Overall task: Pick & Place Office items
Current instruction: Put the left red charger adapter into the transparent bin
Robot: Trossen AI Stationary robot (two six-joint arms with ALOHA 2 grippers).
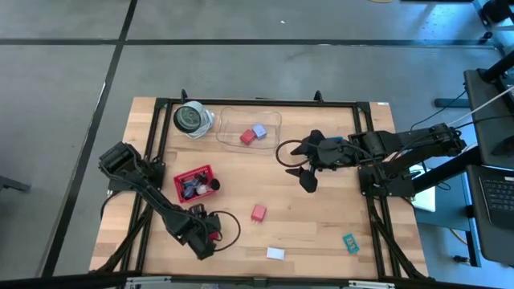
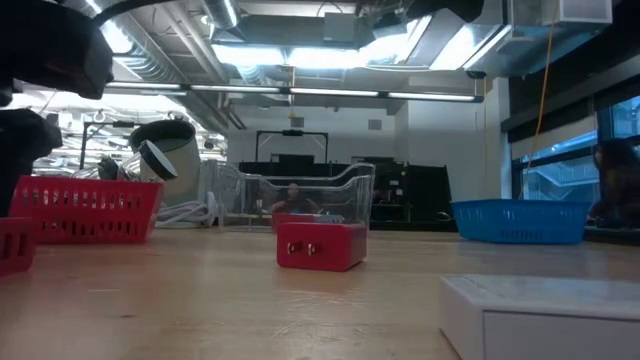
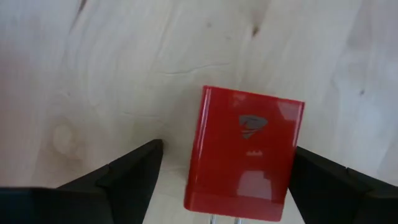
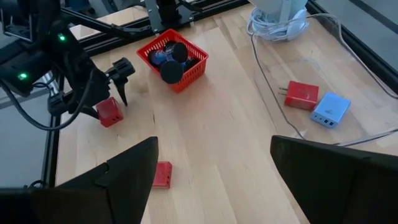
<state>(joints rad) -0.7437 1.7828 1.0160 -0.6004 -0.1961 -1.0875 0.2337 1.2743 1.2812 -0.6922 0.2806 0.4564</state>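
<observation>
My left gripper (image 3: pixel 228 147) is open near the table's near edge (image 1: pixel 210 235), pointing down, its fingers standing on either side of a red block (image 3: pixel 245 155) that lies flat on the wood; the right wrist view shows this block (image 4: pixel 110 112) too. My right gripper (image 4: pixel 214 180) is open and hovers over the table's right middle (image 1: pixel 308 172), holding nothing. A second red block (image 1: pixel 258 213), a white block (image 1: pixel 275 254) and a green tag (image 1: pixel 351 243) lie loose on the table. A red block (image 1: pixel 247 137) and a pale blue cube (image 1: pixel 259 130) lie in the clear tray (image 1: pixel 229 120).
The red tray (image 1: pixel 183 175) sits left of centre and holds black cylinders (image 4: pixel 174 65) and a blue piece. The round black-and-white object (image 1: pixel 191 118) stands at the far left with its cable. A blue tray (image 2: pixel 520 222) shows in the low view. A black frame rims the table.
</observation>
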